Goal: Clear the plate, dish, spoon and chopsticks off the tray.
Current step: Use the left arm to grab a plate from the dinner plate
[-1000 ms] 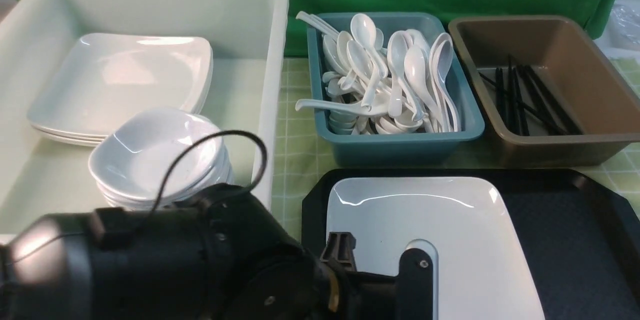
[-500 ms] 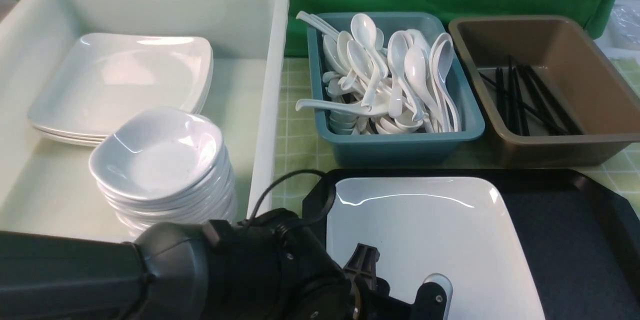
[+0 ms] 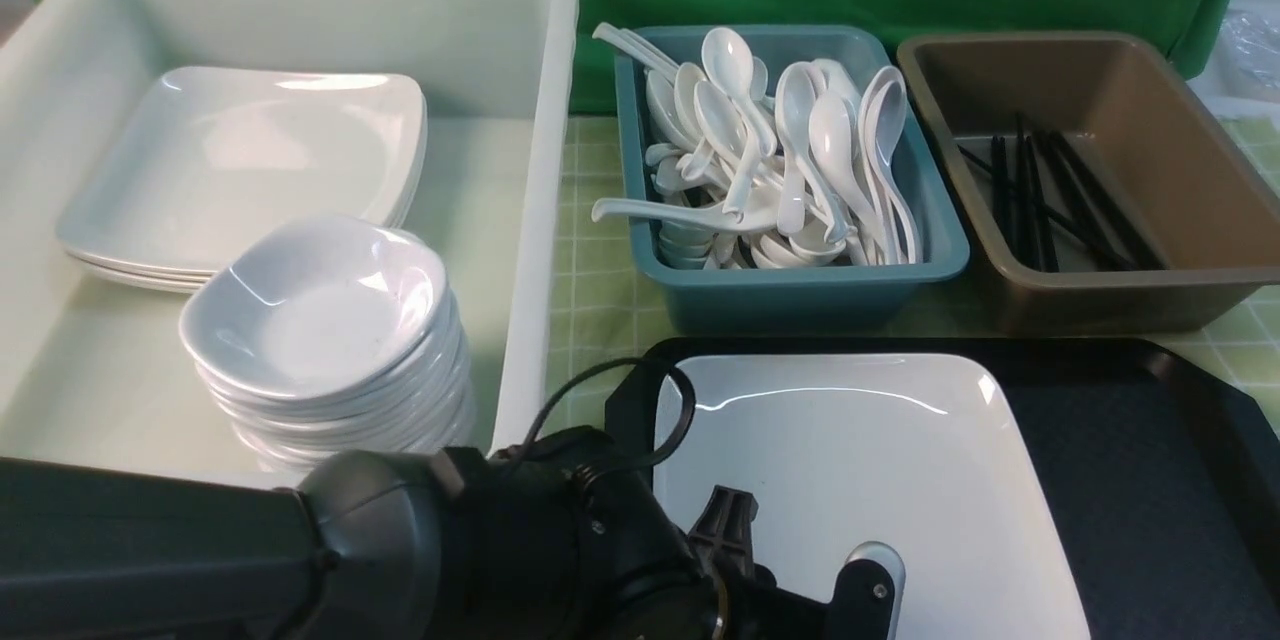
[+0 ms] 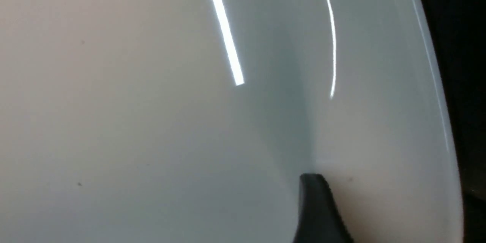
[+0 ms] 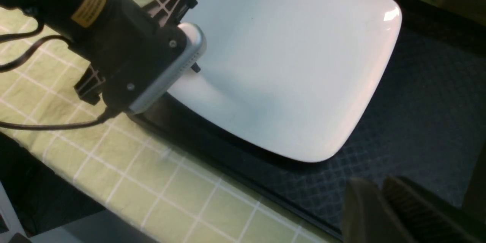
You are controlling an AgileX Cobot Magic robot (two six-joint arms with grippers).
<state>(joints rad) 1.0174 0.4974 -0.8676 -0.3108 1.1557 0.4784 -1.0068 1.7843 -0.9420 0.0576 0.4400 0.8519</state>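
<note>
Fingers on left (image 4: 319, 212) touch plate (image 3: 860, 460), grip unclear; right fingers (image 5: 410, 209) together, empty.

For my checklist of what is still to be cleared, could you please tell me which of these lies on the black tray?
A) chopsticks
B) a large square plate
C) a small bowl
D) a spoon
B: only the plate is seen on the tray; the bowls are stacked in the white tub, the spoons fill the teal bin and the chopsticks lie in the brown bin.
</note>
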